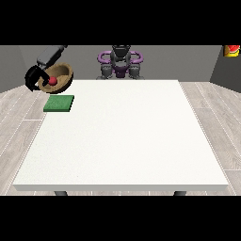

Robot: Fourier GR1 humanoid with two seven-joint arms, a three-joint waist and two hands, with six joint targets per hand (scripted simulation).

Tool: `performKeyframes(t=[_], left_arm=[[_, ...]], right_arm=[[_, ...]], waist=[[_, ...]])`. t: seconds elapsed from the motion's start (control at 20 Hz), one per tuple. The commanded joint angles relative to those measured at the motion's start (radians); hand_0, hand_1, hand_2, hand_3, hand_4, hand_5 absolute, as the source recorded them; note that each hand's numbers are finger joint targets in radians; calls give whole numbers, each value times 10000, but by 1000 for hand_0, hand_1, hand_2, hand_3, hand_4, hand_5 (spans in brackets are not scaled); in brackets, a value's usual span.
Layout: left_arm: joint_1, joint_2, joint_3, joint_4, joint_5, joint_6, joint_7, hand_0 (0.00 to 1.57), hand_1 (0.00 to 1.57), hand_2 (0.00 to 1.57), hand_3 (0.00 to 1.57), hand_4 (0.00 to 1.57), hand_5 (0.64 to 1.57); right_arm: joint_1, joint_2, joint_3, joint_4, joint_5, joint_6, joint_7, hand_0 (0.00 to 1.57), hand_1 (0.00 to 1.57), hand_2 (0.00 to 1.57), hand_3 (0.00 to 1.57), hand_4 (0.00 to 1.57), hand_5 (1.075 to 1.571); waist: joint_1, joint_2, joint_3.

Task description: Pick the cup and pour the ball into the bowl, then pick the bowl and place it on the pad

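Observation:
A brown wooden bowl (58,77) hangs tilted in the air past the table's far left corner, its opening turned towards the camera. A red ball (52,81) lies inside it. The hand at the view's left (34,77) is black and grips the bowl's left rim, with its fingers curled round the edge. A green square pad (59,103) lies flat on the table just below and in front of the bowl. The cup shows in part at the top right corner. The other hand is out of sight.
The white table (122,136) fills the middle of the view. The robot's torso (120,61) stands behind its far edge. The red and yellow cup (231,50) sits at the top right corner, off the table.

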Motion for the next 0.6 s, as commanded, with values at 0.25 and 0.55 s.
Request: performKeyframes(t=[0.25,0.55], left_arm=[[331,-404,-326,-366,-52,412,-137,0,0,0,0,1199,1558],[236,-165,-357,-423,-57,391,-302,0,0,0,0,1192,1563]], right_arm=[[-396,479,-410,1088,-350,-153,-284,1571,1571,1571,600,992,1571],[-920,-212,-573,1479,-24,-1166,6,1571,1571,1571,1087,0,1550]], waist=[[-25,-351,6],[88,-74,0]])
